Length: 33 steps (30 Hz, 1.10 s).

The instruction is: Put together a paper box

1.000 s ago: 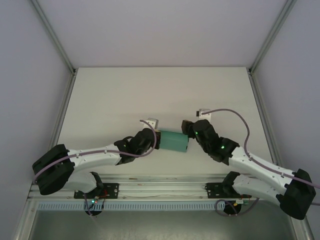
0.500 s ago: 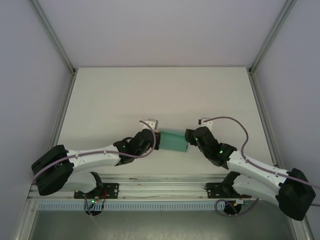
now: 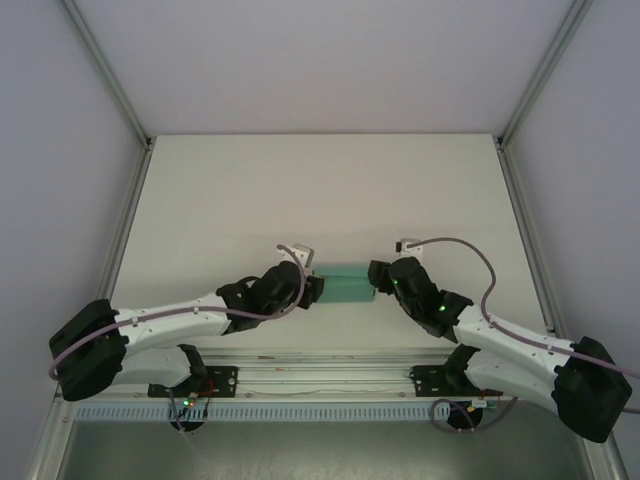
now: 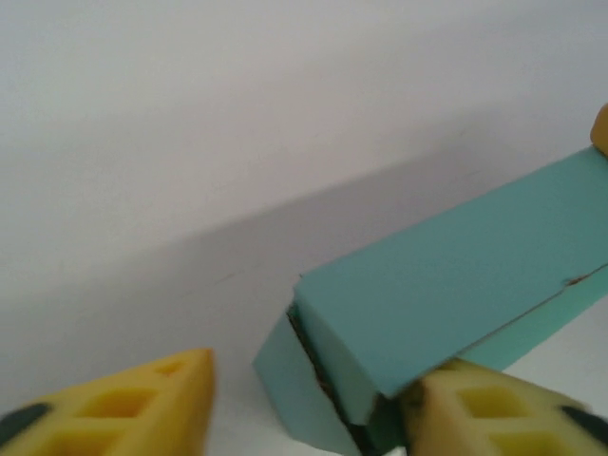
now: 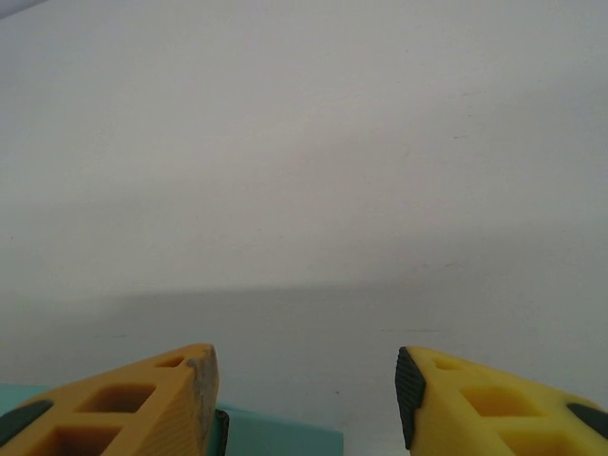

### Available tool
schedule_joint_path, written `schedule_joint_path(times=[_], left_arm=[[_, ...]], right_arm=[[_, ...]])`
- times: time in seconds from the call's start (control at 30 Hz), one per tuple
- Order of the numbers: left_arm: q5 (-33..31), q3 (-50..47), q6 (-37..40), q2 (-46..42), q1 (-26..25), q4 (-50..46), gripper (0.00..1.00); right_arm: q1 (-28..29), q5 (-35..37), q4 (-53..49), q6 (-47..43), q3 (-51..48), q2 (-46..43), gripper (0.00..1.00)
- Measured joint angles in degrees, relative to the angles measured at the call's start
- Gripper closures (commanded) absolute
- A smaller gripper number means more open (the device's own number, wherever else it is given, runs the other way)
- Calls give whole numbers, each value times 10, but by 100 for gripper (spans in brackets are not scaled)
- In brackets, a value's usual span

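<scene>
Seeing a matte white table (image 3: 300, 190) and, near its front middle, the box (image 4: 456, 275): thin teal card, smooth and plain, folded into a long rectangular shape lying flat between my two arms. Its near end shows a dark seam where a flap sits not quite flush. My left gripper (image 4: 312, 380) stands open, hollow-celled yellow fingers (image 4: 123, 408) spread wide, one touching the box's end corner, nothing clamped. My right gripper (image 5: 304, 366) is open too, bare table between its tips, a teal edge just beside one finger.
</scene>
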Motion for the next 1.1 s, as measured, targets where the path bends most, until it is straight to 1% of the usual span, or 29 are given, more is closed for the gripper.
schedule_joint_path(times=[0.07,0.1,0.27,0.43,0.57,0.6,0.73,0.8,0.9,1.03,1.1], left_arm=[[6,0,-1,-13,0,-22,11],[9,0,-1,-18,0,-33,1],[16,7,-16,-47,0,-73,0],[19,46,-34,-53,2,-100,0],[27,83,-54,-47,26,-117,0],[30,88,-58,-42,37,-117,1],[63,90,-71,-9,78,-117,16],[82,85,-71,9,87,-115,21],[119,60,-70,23,88,-101,28],[151,21,-70,18,89,-31,44],[163,-3,-69,14,89,11,49]], right_arm=[[0,-2,7,-3,0,4,49],[0,-2,11,-4,0,6,49],[0,-3,47,-13,-17,2,50],[0,-7,68,-25,-35,-7,51],[0,-9,72,-31,-39,-12,51],[0,-9,73,-32,-40,-12,51],[0,-9,72,-35,-40,-16,51],[0,-9,72,-35,-40,-18,50],[0,-8,72,-35,-40,-20,51],[0,-9,72,-34,-42,-21,51],[0,-11,77,-33,-46,-23,51]])
